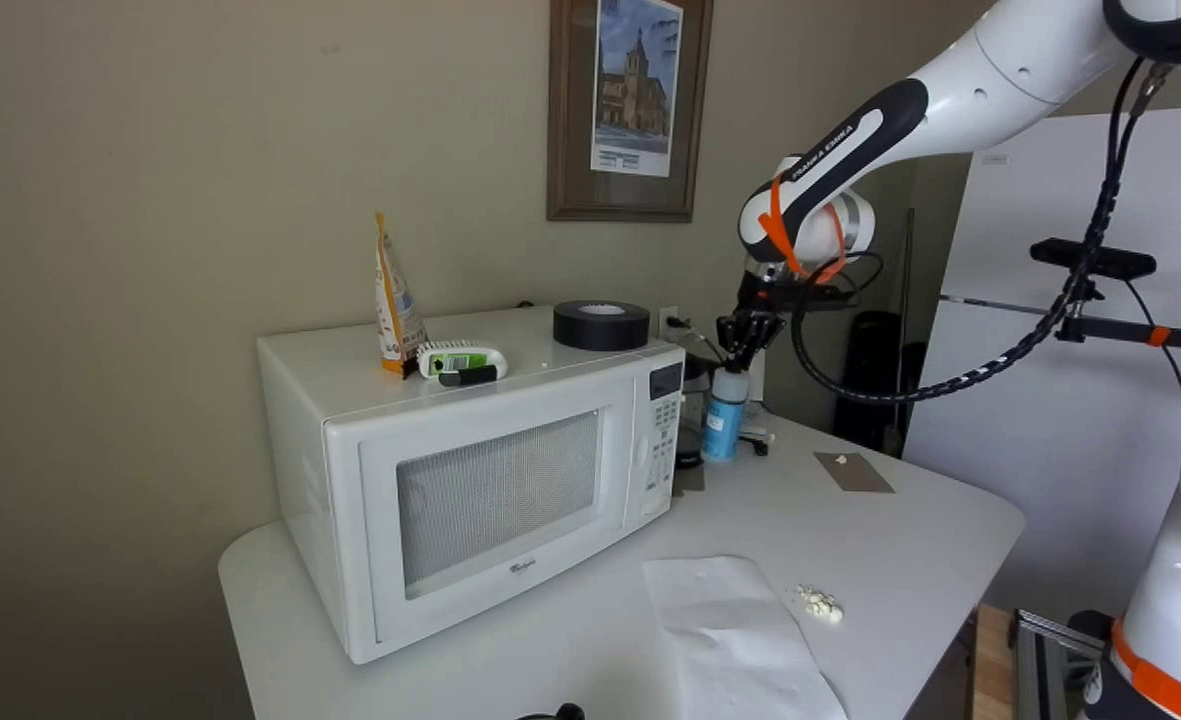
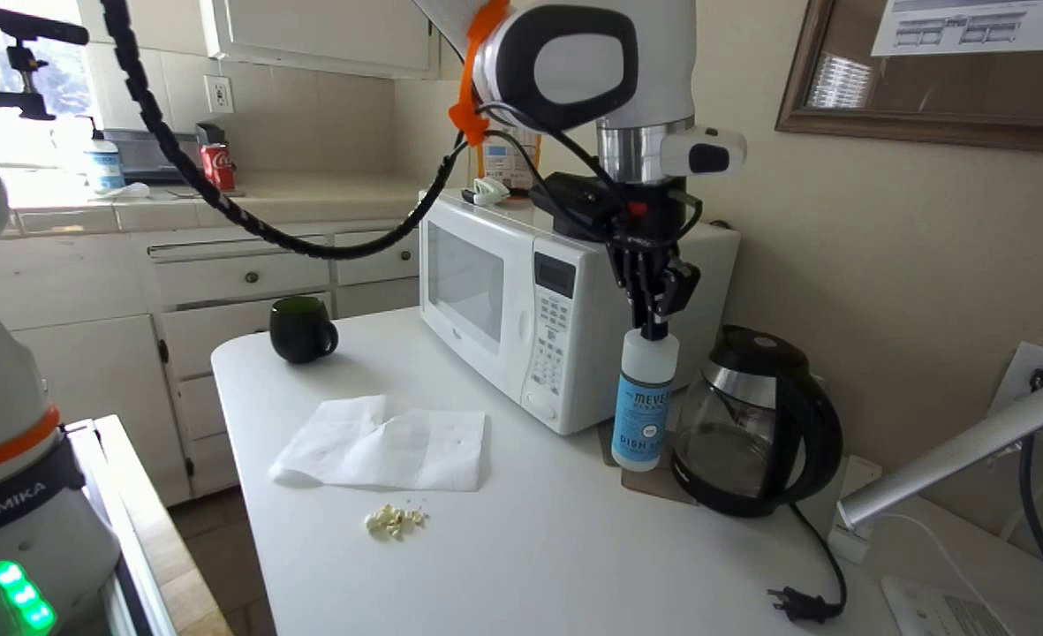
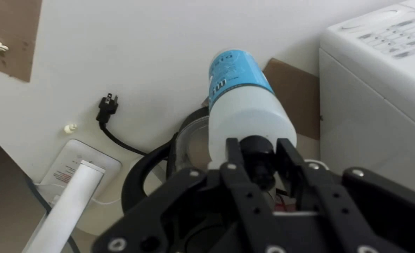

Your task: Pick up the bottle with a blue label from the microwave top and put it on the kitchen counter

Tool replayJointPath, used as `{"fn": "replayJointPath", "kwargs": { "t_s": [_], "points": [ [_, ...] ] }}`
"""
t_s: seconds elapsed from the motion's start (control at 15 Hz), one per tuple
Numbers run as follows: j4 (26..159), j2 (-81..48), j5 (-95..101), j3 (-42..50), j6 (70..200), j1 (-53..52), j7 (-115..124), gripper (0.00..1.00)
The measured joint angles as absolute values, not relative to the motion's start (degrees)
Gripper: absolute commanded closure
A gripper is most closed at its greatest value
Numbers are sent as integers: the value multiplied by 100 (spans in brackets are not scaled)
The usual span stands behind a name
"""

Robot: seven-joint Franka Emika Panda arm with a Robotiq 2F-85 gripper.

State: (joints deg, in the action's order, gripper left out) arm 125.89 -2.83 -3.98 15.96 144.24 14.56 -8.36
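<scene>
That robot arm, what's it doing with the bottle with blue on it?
The gripper on the robot arm is holding the blue-labelled bottle by its dark cap. The bottle is roughly upright beside the microwave, not on top of it, near the glass kettle. Its bottom hangs above the kitchen counter.

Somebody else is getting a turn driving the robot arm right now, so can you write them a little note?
Gripper: shut on the bottle by its dark cap.
Bottle: roughly upright, beside the microwave and near the kettle; it seems to hang just above the kitchen counter.
Done: the bottle is gripped and off the top of the microwave.
Left: probably lower it onto the counter, keeping away from the kettle, then let go and back off.
</scene>
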Motion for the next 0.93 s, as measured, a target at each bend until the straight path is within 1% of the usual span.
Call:
{"fn": "replayJointPath", "kwargs": {
  "t_s": [0.2,0.47,0.93],
  "points": [
    [12487,-635,-541,1413,14760,1430,-835,93],
    [12274,-909,-599,1241,14754,1430,-836,93],
    [12012,-1274,-695,1204,14573,1510,-861,93]
  ]
}}
